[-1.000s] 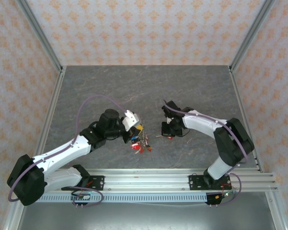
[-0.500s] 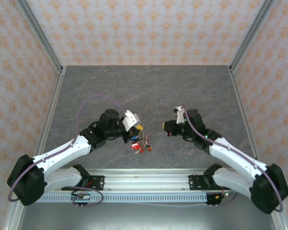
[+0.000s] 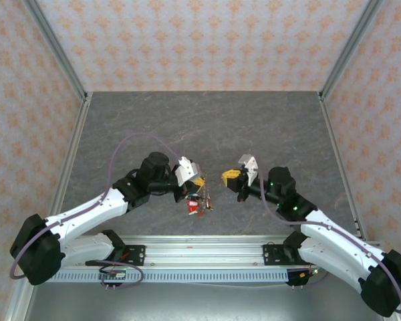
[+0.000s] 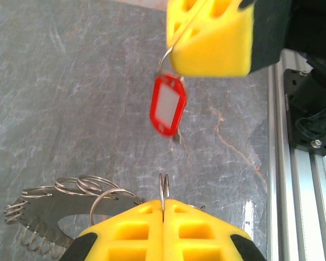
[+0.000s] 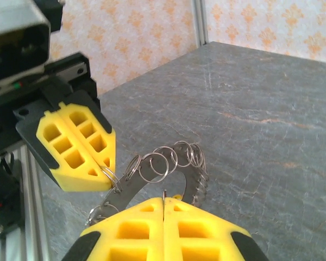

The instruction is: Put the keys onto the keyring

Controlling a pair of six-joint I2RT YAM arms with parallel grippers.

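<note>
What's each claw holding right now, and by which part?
The left claw pinches a split ring on the rim of the keyring. The right claw pinches the wire loop of a red-tagged key.

Bright, even light falls from above, and the dark grey marbled table (image 3: pixel 207 120) carries only faint, soft shadows. In the left wrist view the red plastic key tag (image 4: pixel 167 105) is motion-blurred, and a pale sheen lies on the table to the lower right of it.
</note>
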